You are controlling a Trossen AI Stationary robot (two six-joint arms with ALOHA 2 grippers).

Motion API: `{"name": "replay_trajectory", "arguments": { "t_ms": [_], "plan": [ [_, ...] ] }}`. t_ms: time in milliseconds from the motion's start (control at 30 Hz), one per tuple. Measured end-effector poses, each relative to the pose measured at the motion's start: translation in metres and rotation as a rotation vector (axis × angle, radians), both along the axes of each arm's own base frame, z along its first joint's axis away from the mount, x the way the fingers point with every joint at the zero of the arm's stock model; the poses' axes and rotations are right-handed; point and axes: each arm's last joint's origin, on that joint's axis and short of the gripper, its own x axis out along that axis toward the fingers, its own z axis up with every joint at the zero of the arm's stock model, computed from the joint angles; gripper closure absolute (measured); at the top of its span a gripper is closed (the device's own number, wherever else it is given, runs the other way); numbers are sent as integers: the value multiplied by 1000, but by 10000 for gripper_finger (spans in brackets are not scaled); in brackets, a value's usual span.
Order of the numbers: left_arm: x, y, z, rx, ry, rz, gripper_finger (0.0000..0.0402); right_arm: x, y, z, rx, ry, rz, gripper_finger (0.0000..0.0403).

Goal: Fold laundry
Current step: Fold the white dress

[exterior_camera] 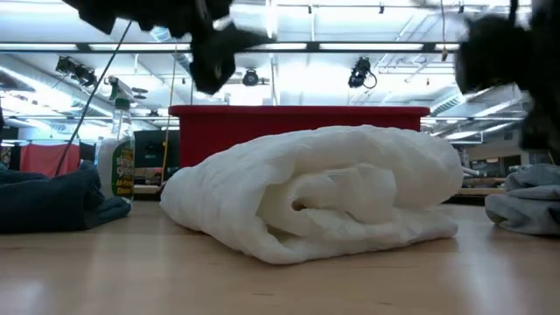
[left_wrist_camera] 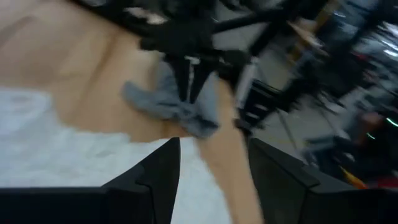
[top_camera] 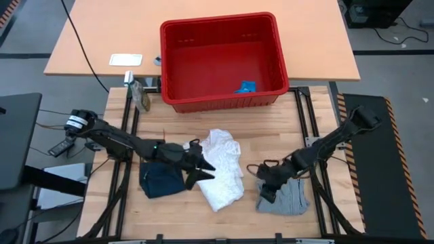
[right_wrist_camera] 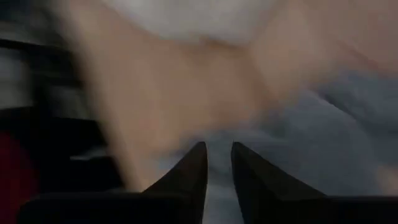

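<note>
High view: the white crinkly cloth (top_camera: pixel 222 168) lies bunched near the table's middle, the dark navy cloth (top_camera: pixel 160 179) at its nine o'clock and the grey cloth (top_camera: pixel 286 197) at its four o'clock, all apart from the red basket (top_camera: pixel 220 59) at twelve o'clock. The left gripper (top_camera: pixel 201 165) sits over the white cloth's nine o'clock edge, fingers spread with nothing between them, as its wrist view shows over the white cloth (left_wrist_camera: pixel 56 149). The right gripper (top_camera: pixel 266 184) hangs at the grey cloth's ten o'clock edge; in its wrist view the fingers (right_wrist_camera: pixel 193 171) stand a narrow gap apart above grey fabric (right_wrist_camera: pixel 323 143), and whether they pinch it cannot be told. In the low view a spray bottle (exterior_camera: pixel 116 157) stands at the white roll's (exterior_camera: pixel 324 188) nine o'clock; its label has green lettering too small to read. A small blue item (top_camera: pixel 245 87) lies inside the basket.
</note>
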Motion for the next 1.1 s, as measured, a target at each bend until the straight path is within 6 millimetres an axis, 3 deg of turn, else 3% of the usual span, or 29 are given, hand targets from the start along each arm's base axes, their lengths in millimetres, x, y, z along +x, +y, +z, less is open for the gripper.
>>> {"name": "replay_trajectory", "arguments": {
  "t_ms": [100, 200, 333, 500, 600, 733, 933, 1100],
  "plan": [
    [5, -1, -11, -53, 47, 105, 210, -11, 4, -24, -90, 201, -12, 328],
    [8, 0, -19, -174, 99, 152, 210, -21, 21, -33, -40, 315, 34, 334],
    [8, -12, -20, -211, 112, -57, 210, -42, 47, -27, 53, 398, 8, 342],
    [5, -20, -21, -148, 100, -66, 210, -47, 60, 7, 60, 198, -91, 344],
    [9, -22, -20, 39, 55, -116, 210, -41, 47, 18, -32, 26, -242, 344],
    [24, -36, -18, 311, 65, -239, 208, -25, 27, 26, -284, -257, -369, 344],
    [66, -50, -13, 408, 115, -279, 178, 5, 19, 24, -435, -389, -47, 331],
    [73, -52, -16, 382, 250, -325, 145, 27, 25, 15, -419, -499, 106, 290]
  ]
}}
